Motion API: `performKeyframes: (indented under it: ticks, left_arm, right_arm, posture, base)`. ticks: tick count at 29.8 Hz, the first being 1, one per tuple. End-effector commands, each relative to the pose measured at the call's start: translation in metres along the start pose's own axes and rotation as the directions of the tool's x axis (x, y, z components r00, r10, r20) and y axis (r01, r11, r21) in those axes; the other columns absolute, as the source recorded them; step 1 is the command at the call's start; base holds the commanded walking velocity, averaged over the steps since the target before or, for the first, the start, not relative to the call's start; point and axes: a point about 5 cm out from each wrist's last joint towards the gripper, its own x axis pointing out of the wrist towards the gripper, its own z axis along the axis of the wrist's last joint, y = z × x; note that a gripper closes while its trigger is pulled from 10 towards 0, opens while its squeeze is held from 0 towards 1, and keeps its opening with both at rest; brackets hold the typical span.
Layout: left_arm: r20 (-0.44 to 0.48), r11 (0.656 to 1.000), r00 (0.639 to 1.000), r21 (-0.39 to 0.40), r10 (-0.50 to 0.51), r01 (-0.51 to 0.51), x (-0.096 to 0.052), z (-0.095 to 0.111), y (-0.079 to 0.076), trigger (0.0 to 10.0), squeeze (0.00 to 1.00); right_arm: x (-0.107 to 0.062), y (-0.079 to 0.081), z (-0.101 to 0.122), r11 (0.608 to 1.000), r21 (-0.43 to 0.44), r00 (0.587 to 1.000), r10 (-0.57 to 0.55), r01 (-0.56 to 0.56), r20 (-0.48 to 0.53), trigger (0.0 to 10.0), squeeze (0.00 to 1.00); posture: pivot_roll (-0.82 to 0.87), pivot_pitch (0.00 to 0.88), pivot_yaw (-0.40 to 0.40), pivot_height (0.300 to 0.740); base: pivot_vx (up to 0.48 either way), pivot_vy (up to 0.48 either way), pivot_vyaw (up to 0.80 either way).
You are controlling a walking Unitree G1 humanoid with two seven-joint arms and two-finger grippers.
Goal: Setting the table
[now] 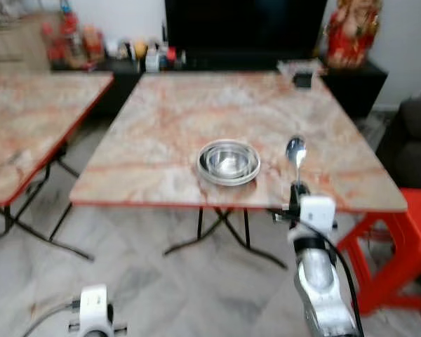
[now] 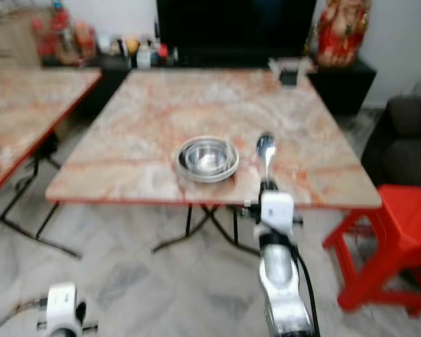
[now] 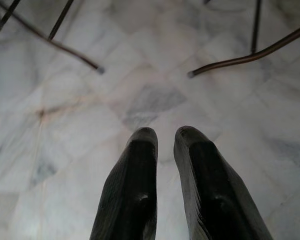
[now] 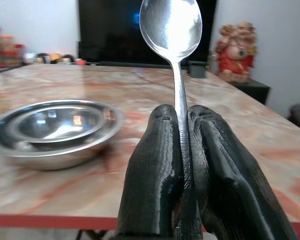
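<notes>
My right gripper (image 4: 182,125) is clamped on the handle of a spoon (image 4: 172,30), its two black fingers (image 4: 155,170) pressed against either side of the thin metal stem. The spoon is polished steel, with an oval bowl that stands above the fingertips and faces the wrist camera; its surface is bright and mirror-like, with a dark reflection along the upper rim. In the head views the spoon (image 1: 295,151) is held at the near edge of the marble-patterned table (image 1: 168,112), just beside and to the right of the steel bowls (image 1: 228,162), apart from them. Whether its tip touches the tabletop I cannot tell.

The steel bowls are shallow and round, one nested inside the other, sitting upright on the near middle of the table. The tabletop is beige with orange-red veins and a red edge, carried on black folding legs.

My left gripper (image 3: 165,142) hangs low over the pale marble floor (image 3: 50,130), grasping nothing, its fingers (image 3: 135,170) nearly together with a narrow gap between the tips.

A second table (image 1: 28,119) of the same pattern stands to the left. A red plastic stool (image 1: 400,246) stands right of the table, near my right arm. Behind the table are a dark screen (image 1: 245,28) and a red and gold figurine (image 1: 351,31) on a low black cabinet (image 1: 354,81).
</notes>
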Motion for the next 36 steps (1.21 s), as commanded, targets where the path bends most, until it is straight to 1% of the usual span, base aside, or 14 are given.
performKeyframes:
  ticks: [1, 9, 21, 36]
  left_arm:
    - [0.004, 1.0, 1.0, -0.003, -0.013, 0.013, 0.001, 0.0019, -0.0047, 10.0, 0.0]
    - [0.001, 1.0, 1.0, -0.006, -0.006, 0.006, 0.0006, 0.001, -0.0026, 10.0, 0.0]
    - [0.001, 1.0, 1.0, -0.008, -0.014, 0.014, 0.0008, 0.0013, -0.0046, 10.0, 0.0]
    - [-0.002, 1.0, 1.0, -0.014, -0.02, 0.02, 0.0004, 0.0003, -0.0073, 10.0, 0.0]
  right_arm:
    - [0.0006, -0.0093, 0.0003, 1.0, -0.011, 1.0, -0.025, 0.025, 0.003, 10.0, 0.0]
    - [0.0011, -0.0084, 0.0, 1.0, -0.002, 1.0, -0.026, 0.026, 0.0, 10.0, 0.0]
    - [0.0011, -0.01, 0.0, 0.999, 0.0, 0.999, -0.033, 0.033, -0.004, 10.0, 0.0]
    - [0.0019, -0.0054, 0.0006, 1.0, 0.002, 1.0, -0.013, 0.013, 0.0, 10.0, 0.0]
  posture:
    - [-0.07, 0.0, 0.027, 0.74]
    - [-0.07, 0.0, 0.027, 0.74]
    - [-0.07, 0.0, 0.028, 0.74]
    - [-0.07, 0.0, 0.028, 0.74]
  base:
    - [0.334, 0.0, 0.0]
    - [0.336, 0.0, 0.0]
    - [0.338, 0.0, 0.0]
    - [0.335, 0.0, 0.0]
